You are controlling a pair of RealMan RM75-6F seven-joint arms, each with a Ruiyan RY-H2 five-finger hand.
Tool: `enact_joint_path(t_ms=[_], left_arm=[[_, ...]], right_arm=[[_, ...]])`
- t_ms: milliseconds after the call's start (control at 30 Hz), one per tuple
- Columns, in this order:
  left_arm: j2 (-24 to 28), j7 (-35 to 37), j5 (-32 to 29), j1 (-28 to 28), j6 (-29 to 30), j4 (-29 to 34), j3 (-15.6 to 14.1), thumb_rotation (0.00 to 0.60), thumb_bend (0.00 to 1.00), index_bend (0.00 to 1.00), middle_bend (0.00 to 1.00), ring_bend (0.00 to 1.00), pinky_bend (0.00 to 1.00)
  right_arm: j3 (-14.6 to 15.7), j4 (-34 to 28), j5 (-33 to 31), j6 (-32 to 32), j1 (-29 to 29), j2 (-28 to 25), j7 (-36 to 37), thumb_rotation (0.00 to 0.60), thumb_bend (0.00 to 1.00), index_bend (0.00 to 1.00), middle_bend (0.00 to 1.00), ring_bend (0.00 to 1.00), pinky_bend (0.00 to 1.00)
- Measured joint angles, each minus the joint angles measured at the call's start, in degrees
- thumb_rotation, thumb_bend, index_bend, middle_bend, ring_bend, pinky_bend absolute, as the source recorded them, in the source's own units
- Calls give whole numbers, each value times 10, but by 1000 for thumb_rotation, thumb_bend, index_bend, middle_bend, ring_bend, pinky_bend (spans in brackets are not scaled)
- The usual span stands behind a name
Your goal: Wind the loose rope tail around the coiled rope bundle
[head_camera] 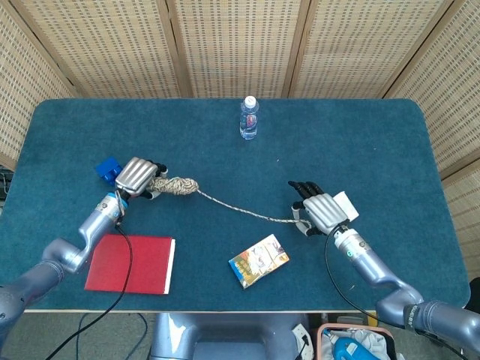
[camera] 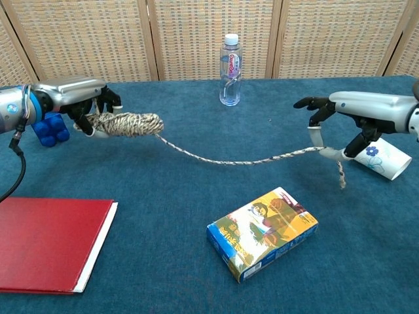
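Braided and mottled, the coiled rope bundle (camera: 124,123) hung clear of the blue table (camera: 196,261), gripped at one end by the left hand (camera: 78,98); from the bundle the loose rope tail (camera: 236,159) sagged away to the right hand (camera: 340,124), which pinched it near its end, a short piece dangling below; the risk appeared to be slack: a drooping tail could drag over the box (camera: 263,233) lying nearer the robot than the bundle, or slip from so light a pinch; the paper cup (camera: 383,159) beyond the tail's far end might be knocked.
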State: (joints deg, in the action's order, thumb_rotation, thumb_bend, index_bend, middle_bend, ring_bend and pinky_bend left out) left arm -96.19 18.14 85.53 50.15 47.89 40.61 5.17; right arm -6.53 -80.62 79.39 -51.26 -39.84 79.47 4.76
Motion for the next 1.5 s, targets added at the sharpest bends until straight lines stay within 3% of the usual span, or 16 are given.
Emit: enact_joint_path(t_ms=[233, 567, 867, 1233, 1500], left_arm=[[7, -54, -65, 39, -24, 58, 65, 600, 524, 690, 545, 503, 579], [-42, -202, -136, 111, -51, 79, 120, 600, 524, 690, 545, 503, 579], [-97, -254, -155, 148, -57, 79, 124, 600, 522, 690, 545, 503, 579], [-117, -251, -145, 164, -40, 112, 122, 600, 522, 690, 545, 503, 579], [-143, -263, -144, 183, -45, 94, 123, 600, 522, 690, 545, 503, 579]], right_arm=[[-5, -86, 21, -33, 6, -51, -28, 600, 497, 698, 0, 0, 0], [-44, -188, 10, -39, -9, -116, -53, 600, 497, 701, 0, 0, 0], [-108, -264, -58, -11, -36, -185, -13, 600, 497, 704, 0, 0, 0], [-148, -324, -157, 18, -67, -237, -19, 600, 497, 705, 0, 0, 0], [-186, -345, -235, 22, -96, -255, -17, 600, 497, 707, 0, 0, 0]])
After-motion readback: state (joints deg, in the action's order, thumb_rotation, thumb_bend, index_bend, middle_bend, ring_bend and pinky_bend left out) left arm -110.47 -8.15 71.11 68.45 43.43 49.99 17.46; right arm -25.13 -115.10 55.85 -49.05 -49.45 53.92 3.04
